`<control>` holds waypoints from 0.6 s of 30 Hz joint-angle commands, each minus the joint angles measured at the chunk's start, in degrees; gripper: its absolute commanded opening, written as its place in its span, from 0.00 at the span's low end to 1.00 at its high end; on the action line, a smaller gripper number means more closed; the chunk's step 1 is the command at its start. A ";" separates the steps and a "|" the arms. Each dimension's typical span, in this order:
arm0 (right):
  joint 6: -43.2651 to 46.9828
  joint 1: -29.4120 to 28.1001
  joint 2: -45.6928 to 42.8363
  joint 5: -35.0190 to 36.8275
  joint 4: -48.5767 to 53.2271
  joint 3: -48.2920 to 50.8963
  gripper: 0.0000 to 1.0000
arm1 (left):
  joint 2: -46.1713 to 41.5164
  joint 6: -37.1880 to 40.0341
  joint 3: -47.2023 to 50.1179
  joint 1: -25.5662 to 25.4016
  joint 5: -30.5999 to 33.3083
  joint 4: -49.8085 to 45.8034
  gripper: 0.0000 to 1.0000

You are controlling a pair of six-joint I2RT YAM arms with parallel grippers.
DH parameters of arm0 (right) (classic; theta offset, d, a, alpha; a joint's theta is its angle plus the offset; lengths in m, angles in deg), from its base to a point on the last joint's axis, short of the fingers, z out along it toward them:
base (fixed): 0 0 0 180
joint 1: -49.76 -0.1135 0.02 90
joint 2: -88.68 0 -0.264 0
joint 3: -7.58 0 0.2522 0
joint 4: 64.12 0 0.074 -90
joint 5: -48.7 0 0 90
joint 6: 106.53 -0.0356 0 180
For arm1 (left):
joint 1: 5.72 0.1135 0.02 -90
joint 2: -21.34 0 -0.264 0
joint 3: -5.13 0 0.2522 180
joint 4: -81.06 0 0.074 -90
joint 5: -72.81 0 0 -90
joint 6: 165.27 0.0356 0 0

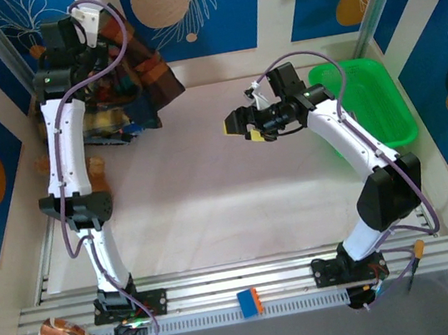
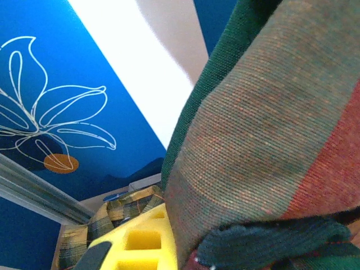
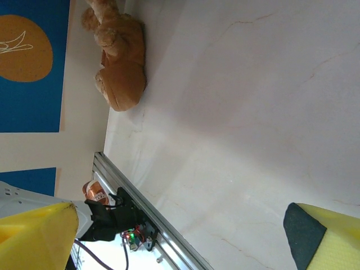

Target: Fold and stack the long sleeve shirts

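Pale table inside blue floral walls. The dark green, navy, red and orange plaid flannel shirt hangs bunched at the far-left corner, pinched by the left gripper, over the yellow-and-black collared plaid shirt. The right gripper, spread wide, hovers mid-table. Held by 1 pinch, the cloth may slip and land crumpled on the other shirt.

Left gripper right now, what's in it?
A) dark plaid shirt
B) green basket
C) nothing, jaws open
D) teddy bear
A: the left gripper is shut on the dark plaid shirt, with the cloth bunched right against its tip in the left wrist view.
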 commanded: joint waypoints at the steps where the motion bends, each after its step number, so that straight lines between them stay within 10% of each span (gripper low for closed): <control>1: -0.88 -0.63 0.75 -0.40 0.21 -1.36 0.95 | -2.36 -1.81 -1.95 1.59 -1.69 2.50 0.00; 18: -3.04 -3.45 1.89 2.47 -0.30 -1.54 0.95 | -0.79 -4.42 -1.95 9.02 -2.09 0.24 0.00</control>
